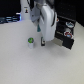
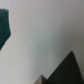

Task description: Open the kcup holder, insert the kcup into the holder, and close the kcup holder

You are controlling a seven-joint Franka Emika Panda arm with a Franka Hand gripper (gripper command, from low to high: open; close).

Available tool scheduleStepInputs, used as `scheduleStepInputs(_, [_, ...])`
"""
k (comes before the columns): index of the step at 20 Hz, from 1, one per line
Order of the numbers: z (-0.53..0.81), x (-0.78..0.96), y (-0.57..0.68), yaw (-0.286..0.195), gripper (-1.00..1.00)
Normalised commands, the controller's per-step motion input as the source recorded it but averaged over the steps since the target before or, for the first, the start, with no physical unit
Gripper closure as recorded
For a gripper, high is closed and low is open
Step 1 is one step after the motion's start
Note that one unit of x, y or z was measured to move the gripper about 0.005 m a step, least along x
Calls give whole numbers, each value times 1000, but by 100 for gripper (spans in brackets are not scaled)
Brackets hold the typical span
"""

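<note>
Bare white surface nearest camera. kcup sitting upright on it, just off my gripper toward exterior view's left. kcup holder lying opposite way, exterior view's right. Can't tell how wide gripper's standing, looks like I'm holding nothing.

Lab: robot arm, white table

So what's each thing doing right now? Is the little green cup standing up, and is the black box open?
kcup: standing upright on the white table, green top up, not held.
kcup holder: at the exterior view's right; open or shut cannot be told, too blurry.
gripper: low over the table between kcup and holder, holding nothing visible; jaws too blurred to judge.
</note>
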Motion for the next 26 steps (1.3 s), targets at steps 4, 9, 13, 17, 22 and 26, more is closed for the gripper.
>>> scheduleStepInputs(4, [-302,-165,-528,-236,-100])
scheduleStepInputs(9, [-416,-222,-412,-193,-100])
scheduleStepInputs(13, [-342,-223,-367,-188,-100])
scheduleStepInputs(17, [-54,-48,-140,-76,-100])
scheduleStepInputs(22, [90,-2,44,-5,-100])
scheduleStepInputs(26, [271,-336,236,-2,-100])
